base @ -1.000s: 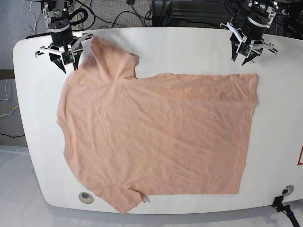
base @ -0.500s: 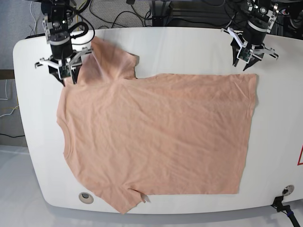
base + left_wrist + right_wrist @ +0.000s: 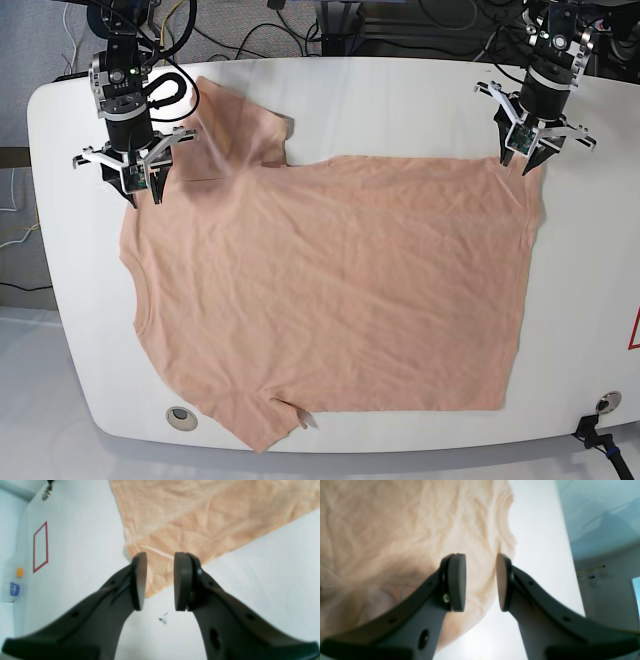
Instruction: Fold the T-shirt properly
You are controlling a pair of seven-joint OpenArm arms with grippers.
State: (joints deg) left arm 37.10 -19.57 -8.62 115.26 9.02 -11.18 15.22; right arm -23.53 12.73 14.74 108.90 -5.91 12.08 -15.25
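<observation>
The T-shirt (image 3: 330, 290) lies flat across most of the desk (image 3: 400, 100), hem toward the right edge, 1 sleeve near the far-left corner. We hold our left gripper (image 3: 530, 160) over the far hem corner and our right gripper (image 3: 135, 185) at the shoulder, both jaws open and empty. We judge the first fold is starting; next, both must lower and pinch cloth.

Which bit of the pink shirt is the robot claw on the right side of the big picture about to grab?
Start at the white table, where the T-shirt lies spread flat. Follow its far straight edge rightwards to the corner under the left gripper, whose jaws are open. Unlike the sleeve at the far left, this corner is square.
</observation>
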